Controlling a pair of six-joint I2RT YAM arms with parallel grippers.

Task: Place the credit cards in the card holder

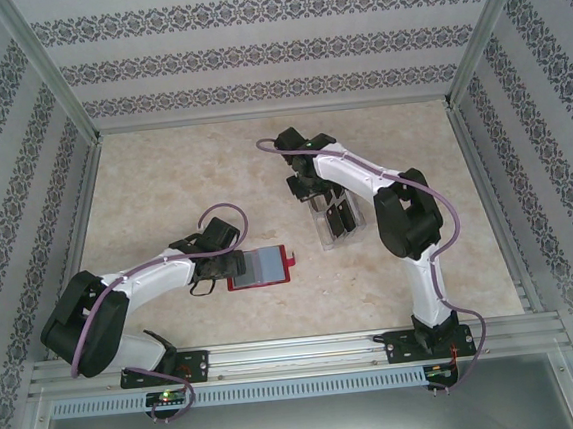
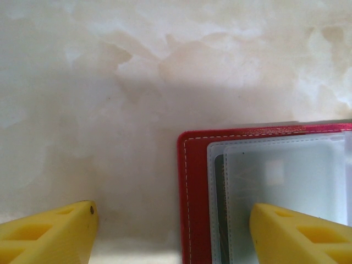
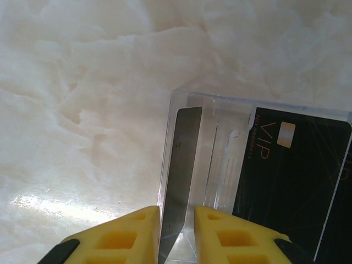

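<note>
Though it lies opened out flat on the bench (image 1: pixel 164 185), the card holder (image 1: pixel 261 267) is easy to pick out. It is red with pale stitching along its border and frosted grey sleeves (image 2: pixel 275 176) layered inside. It sits left of centre, long axis running left to right across the bench, with its snap tab (image 1: pixel 290 257) at the right-hand end. The credit cards (image 1: pixel 339 218) are thin, dark and near-black. They sit in the slots of a clear rack (image 1: pixel 324 236) right of centre, well apart from the card holder.

The left arm lies low, stretched rightward from its base to the card holder's left end. The left gripper (image 2: pixel 173 212) is spread wide and grips nothing. One yellow finger (image 2: pixel 49 231) is over bare bench and the other is over the sleeves.

The right arm rises from its base, folds at a high elbow and reaches back leftward, wrist tipped down over the clear rack. The right gripper (image 3: pixel 177 212) has its jaws drawn in close on either side of one card (image 3: pixel 184 159), seen nearly edge-on with its long axis running away from the fingers. They have not pinched it yet. Just beside it, another card (image 3: pixel 291 181) shows its black face and gold "VIP" lettering.
</note>
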